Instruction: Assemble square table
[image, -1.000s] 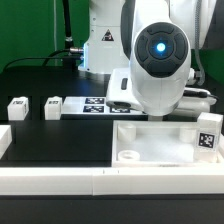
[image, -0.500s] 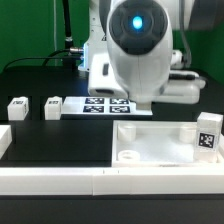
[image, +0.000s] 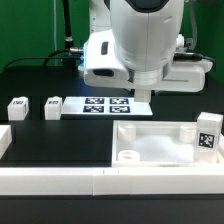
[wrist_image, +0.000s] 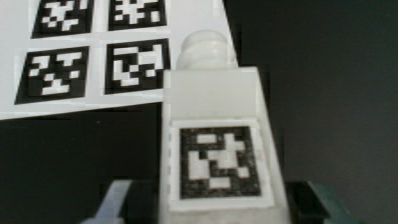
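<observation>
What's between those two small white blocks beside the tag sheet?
Nothing: the exterior view shows bare black table between the outer leg and the inner leg.

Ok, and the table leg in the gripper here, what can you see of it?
The table leg is a white, plastic-looking block with squared sides. It has a black-and-white tag on the face toward the wrist camera and a narrower rounded stub at its far end. The gripper is shut on it, with its fingers against opposite sides. Behind it are the dark table and the marker board; contact with either cannot be judged.
</observation>
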